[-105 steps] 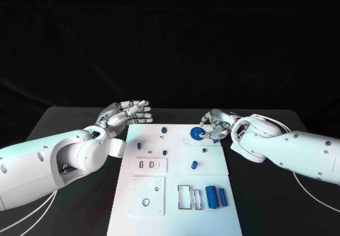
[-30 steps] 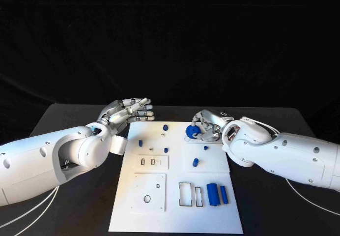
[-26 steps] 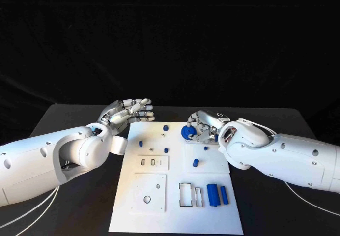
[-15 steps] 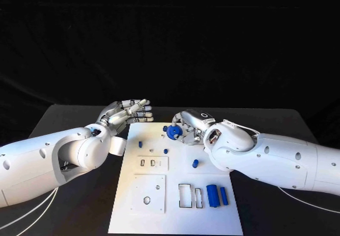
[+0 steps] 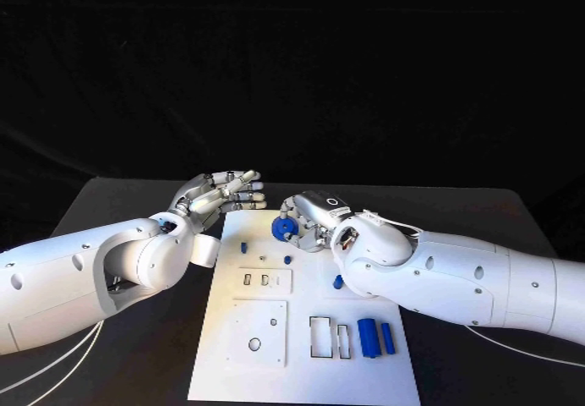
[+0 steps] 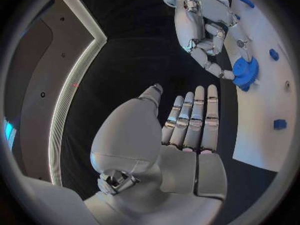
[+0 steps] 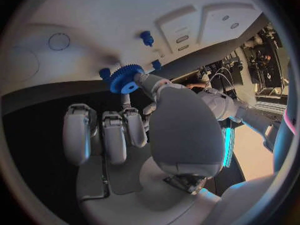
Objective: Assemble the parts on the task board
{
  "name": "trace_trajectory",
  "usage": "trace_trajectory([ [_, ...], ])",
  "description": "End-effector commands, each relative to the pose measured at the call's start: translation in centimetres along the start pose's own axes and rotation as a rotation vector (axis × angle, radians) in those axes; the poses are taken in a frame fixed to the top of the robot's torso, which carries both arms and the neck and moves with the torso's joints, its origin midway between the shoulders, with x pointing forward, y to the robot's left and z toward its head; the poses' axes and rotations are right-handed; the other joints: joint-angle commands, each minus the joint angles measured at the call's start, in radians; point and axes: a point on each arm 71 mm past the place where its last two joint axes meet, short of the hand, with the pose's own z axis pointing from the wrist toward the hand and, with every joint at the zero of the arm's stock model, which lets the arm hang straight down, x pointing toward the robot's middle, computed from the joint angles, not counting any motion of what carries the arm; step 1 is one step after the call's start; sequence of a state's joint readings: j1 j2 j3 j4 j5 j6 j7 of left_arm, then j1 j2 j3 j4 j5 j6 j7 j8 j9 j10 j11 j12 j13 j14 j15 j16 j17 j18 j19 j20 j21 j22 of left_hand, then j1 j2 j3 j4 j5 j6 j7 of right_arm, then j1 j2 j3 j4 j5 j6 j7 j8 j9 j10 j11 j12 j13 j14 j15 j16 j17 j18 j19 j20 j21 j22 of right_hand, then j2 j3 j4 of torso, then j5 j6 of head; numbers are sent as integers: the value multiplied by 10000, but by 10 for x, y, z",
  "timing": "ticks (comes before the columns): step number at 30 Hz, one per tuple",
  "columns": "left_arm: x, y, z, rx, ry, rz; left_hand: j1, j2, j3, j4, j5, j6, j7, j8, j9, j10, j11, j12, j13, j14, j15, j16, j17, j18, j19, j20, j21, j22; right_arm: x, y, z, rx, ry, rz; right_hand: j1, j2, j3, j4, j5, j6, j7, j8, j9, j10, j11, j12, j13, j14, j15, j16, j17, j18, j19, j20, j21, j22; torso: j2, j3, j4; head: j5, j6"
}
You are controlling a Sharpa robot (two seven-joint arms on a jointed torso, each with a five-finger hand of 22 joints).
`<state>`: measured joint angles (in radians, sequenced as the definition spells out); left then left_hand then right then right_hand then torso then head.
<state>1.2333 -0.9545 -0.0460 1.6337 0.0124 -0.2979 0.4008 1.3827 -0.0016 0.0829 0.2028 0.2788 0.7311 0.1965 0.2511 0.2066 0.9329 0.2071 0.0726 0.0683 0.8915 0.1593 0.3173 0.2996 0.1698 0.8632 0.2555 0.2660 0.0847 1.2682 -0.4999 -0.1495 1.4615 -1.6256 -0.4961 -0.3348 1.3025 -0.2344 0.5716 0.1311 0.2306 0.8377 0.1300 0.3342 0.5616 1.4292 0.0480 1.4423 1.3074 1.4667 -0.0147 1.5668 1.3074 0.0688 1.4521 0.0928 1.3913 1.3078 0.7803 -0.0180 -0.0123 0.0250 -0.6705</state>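
The right hand [image 5: 312,222] pinches the blue gear [image 5: 284,229] over the far end of the board [image 5: 305,338]. The gear looks light, rigid, toothed; hold its rim. The left hand [image 5: 222,196] hovers spread, empty.

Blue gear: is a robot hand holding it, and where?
Yes. The right hand pinches the blue gear by its toothed rim, above the board. The left hand holds nothing.

Matt white task board [image 5: 305,338] — glossy silver right hand [image 5: 312,222]
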Motion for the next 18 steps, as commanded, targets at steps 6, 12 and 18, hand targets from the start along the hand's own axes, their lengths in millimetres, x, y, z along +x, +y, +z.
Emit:
trace_trajectory([
  [6, 0, -2, 0, 139, 59, -30, 18, 62, -58, -19, 15, -66, 498, -27, -11, -71, 0, -24, 11, -89, -4, 47, 20, 28, -85, -2, -50, -14, 10, 2, 4, -53, 27, -346, -84, -12, 58, -10, 62, 64, 6, 52, 6, 45, 9, 48, 867, 1041, -50, 40, 2634, -110, -27, -66, 14, 403, 26, -1, 24, 5, -20],
  [12, -2, -2, 0, 139, 26, -16, 18, 62, -58, -19, 15, -66, 498, -27, -11, -71, 0, -24, 11, -89, -4, 47, 20, 28, -85, -2, -50, -14, 14, 3, 6, -117, 40, -476, -91, -18, 69, -16, 59, 52, 10, 39, -5, 47, 12, 49, 868, 1041, -49, 40, 2634, -112, -23, -66, 18, 410, 23, 2, 29, 36, -27],
  [18, -2, -2, 0, 126, 39, -22, 30, 64, -60, -30, 23, -67, 497, -21, -9, -71, 1, -17, 14, -103, -2, 55, 28, 28, -92, 0, -54, -17, 17, 2, 8, -78, 81, -620, -96, -31, 81, -28, 51, 39, 14, 23, -19, 34, 16, 37, 852, 1041, -46, 40, 2634, -111, -25, -65, 14, 407, 13, -1, 27, 19, -7],
])
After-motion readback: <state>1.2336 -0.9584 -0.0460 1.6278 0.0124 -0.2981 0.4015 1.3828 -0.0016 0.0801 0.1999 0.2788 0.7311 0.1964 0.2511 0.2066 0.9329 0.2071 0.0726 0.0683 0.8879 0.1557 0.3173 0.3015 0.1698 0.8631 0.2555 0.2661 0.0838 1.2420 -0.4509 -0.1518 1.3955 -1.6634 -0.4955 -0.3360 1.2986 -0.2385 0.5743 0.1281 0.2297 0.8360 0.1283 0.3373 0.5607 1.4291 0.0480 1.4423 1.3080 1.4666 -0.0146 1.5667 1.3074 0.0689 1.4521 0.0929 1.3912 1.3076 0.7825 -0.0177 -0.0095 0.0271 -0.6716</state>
